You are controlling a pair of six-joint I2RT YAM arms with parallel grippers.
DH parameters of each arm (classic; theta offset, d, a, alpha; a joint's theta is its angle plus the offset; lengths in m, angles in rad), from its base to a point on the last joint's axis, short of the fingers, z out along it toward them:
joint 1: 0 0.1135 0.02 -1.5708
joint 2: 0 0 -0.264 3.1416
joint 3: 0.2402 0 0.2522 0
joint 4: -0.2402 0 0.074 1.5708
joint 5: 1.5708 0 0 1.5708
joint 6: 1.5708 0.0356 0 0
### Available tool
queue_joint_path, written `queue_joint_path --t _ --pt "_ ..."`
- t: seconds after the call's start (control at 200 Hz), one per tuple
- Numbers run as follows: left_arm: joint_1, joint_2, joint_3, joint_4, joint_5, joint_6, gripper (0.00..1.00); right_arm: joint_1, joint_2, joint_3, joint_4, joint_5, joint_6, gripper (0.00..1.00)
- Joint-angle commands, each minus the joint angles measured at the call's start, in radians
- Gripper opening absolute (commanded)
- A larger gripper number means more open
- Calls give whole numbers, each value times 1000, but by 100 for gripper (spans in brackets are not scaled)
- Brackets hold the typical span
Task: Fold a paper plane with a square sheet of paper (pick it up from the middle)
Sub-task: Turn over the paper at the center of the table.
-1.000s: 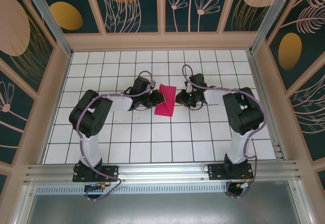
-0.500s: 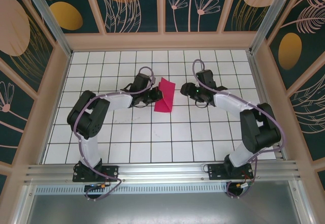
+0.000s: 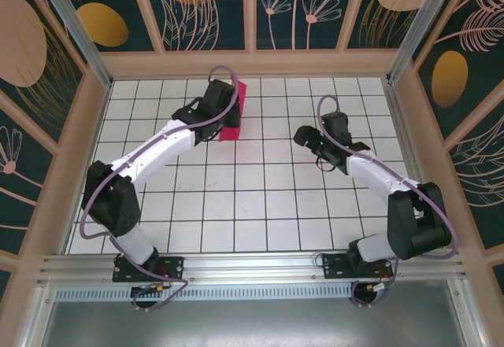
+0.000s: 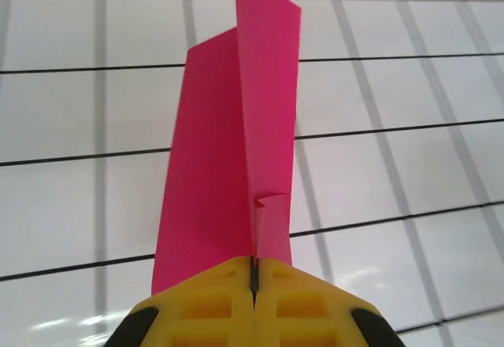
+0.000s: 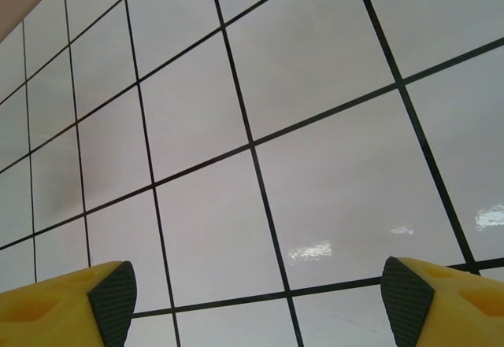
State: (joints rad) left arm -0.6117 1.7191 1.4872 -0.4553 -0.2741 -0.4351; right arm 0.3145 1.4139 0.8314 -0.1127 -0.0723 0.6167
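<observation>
Patterned dark-teal walls [image 3: 205, 9] with pale leaf and flower motifs close in a white table [image 3: 252, 205] ruled in a black grid, seen from above and behind two arms bolted at its near edge. The left arm [image 3: 150, 154] stretches diagonally up and across the table toward the far wall, while the right arm [image 3: 378, 175] bends inward from its base and ends over the right-centre tiles.

The paper plane [image 3: 234, 109], a folded piece of magenta-pink paper, sits at the end of the left arm, left of centre over the far rows of tiles, close to the back wall. From above it reads as a narrow pink strip running front to back just beside the wrist.

In the left wrist view the paper plane [image 4: 228, 142] rises straight out from the left gripper [image 4: 253, 272], its lower edge pinched in the seam where the two yellow fingers [image 4: 205, 308] meet. The jaws are pressed fully together on it, with no gap showing. One broad panel spreads to the left of a central fold and a narrower flap stands to the right, with a small crumpled tuck just above the grip. Whether its far tip touches the table cannot be told.

The right gripper [image 5: 260, 296] hangs over bare tiles, well apart from the paper plane. Its yellow fingers [image 5: 63, 308] stand far apart at the corners of the right wrist view, jaws wide and holding nothing.
</observation>
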Motion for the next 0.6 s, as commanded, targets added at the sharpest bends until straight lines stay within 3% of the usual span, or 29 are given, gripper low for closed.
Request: queue_joint_path --t 0.0,0.13,0.215,0.595 --pt "-30 103 74 -235 -325 60 2 -14 -29 -25 -1 32 23 84" --pt "-60 239 161 -359 -548 42 2 -29 -33 -34 -10 36 30 85" --pt "-77 330 211 -407 -629 29 2 -40 -36 -37 -18 38 32 85" --pt "-174 546 248 -349 -627 -17 1 -78 -40 -51 -38 40 40 85"
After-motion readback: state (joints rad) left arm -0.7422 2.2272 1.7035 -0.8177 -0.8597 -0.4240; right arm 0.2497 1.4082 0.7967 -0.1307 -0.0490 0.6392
